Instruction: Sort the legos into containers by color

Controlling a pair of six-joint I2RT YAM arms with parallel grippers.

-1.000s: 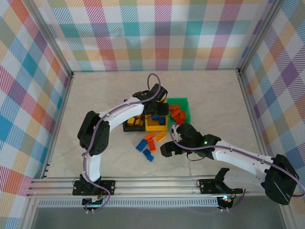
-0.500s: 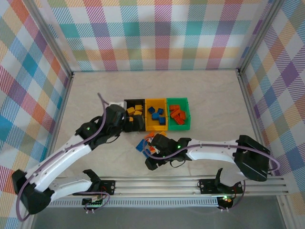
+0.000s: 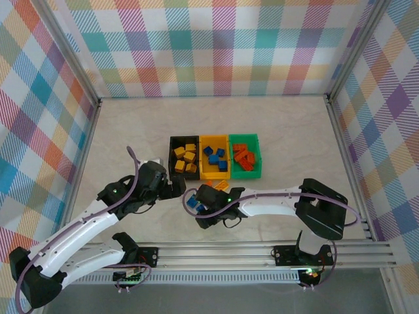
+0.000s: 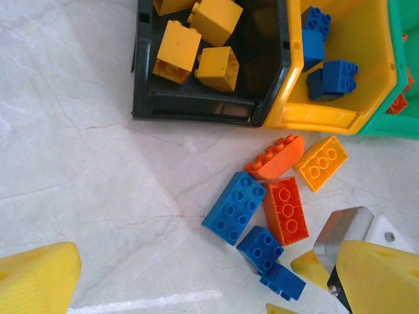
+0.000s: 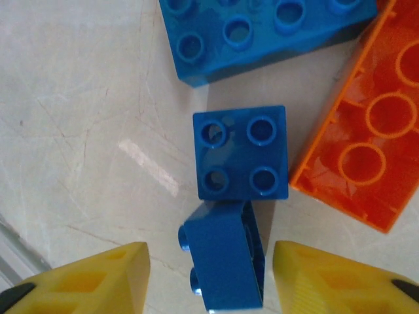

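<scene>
One blue lego (image 5: 224,265) between right fingers (image 5: 91,281)

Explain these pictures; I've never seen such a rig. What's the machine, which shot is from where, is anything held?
Two white robot arms are bolted at the near edge of the table. The wide picture looks down from above and behind: left arm on the left, right arm on the right. The close-ups come from wrist cameras; the yellow wedges are each arm's own jaws. On it stand a black bin of yellow bricks, a yellow bin of blue bricks, a green bin of orange-red bricks; loose bricks lie in front. The left jaws are wide open, empty. The right jaws straddle a small blue brick with gaps either side, so nothing is held.
</scene>
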